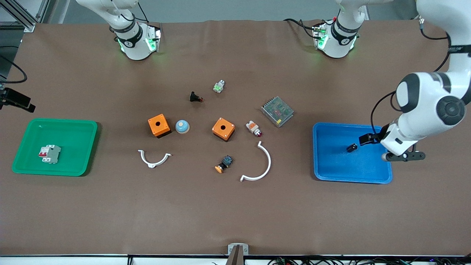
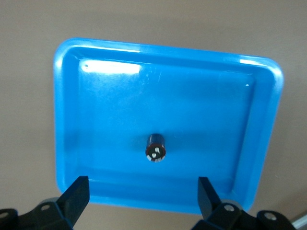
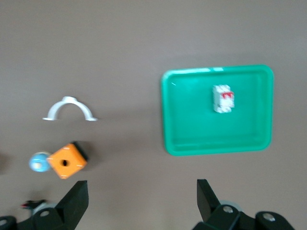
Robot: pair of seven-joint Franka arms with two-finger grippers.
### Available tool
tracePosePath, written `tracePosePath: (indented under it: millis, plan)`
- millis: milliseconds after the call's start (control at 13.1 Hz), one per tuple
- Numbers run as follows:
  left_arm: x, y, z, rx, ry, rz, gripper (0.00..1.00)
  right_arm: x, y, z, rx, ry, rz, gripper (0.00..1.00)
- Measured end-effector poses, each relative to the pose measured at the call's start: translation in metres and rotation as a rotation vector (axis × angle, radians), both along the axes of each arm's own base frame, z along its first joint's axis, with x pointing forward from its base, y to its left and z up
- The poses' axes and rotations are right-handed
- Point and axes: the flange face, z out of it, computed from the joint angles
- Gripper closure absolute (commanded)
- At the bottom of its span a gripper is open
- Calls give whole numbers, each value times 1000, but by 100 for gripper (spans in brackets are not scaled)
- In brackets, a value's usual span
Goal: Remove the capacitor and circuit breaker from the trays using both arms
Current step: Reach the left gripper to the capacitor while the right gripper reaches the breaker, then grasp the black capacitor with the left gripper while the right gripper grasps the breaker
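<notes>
The capacitor (image 1: 351,148), a tiny dark cylinder, lies in the blue tray (image 1: 351,179) at the left arm's end of the table. The left wrist view shows it (image 2: 155,147) lying on the tray floor (image 2: 144,105). My left gripper (image 2: 144,196) is open and empty, above the tray's edge (image 1: 371,139). The breaker (image 1: 50,154), white-grey with red levers, lies in the green tray (image 1: 73,127) at the right arm's end. It also shows in the right wrist view (image 3: 223,98). My right gripper (image 3: 143,201) is open and empty, high over bare table, at the left edge of the front view.
Mid-table lie two orange boxes (image 1: 159,125) (image 1: 223,129), a blue dome (image 1: 182,126), two white curved clamps (image 1: 154,159) (image 1: 257,163), an orange-capped button (image 1: 223,164), a white-orange part (image 1: 254,128), a mesh-covered metal box (image 1: 277,111) and a black flared part (image 1: 195,97).
</notes>
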Motion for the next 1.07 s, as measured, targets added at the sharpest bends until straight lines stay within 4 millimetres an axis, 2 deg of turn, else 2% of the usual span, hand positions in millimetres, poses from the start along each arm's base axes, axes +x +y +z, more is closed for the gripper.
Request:
tracePosePath:
  millis: [76, 153, 229, 459, 535, 841, 1070]
  plan:
    - [2, 0, -19, -2, -1, 1, 21, 6, -13, -23, -20, 42, 6, 0]
    - [3, 0, -34, -5, 1, 1, 22, 14, -29, -47, -25, 73, 26, 0]
    - [4, 0, -51, -7, 9, 1, 25, 23, -57, -79, -18, 96, 54, 0]
    - [2, -1, -71, -9, 35, 1, 32, 34, -133, -151, -4, 104, 112, 0]
    - [1, -1, -76, -9, 38, 0, 36, 36, -158, -181, 6, 105, 133, 0]
    - [-3, -1, -95, -11, 61, 0, 43, 43, -193, -240, 5, 86, 195, 0]
    - [-6, -3, -106, -13, 80, -2, 47, 48, -208, -280, 16, 56, 224, 0]
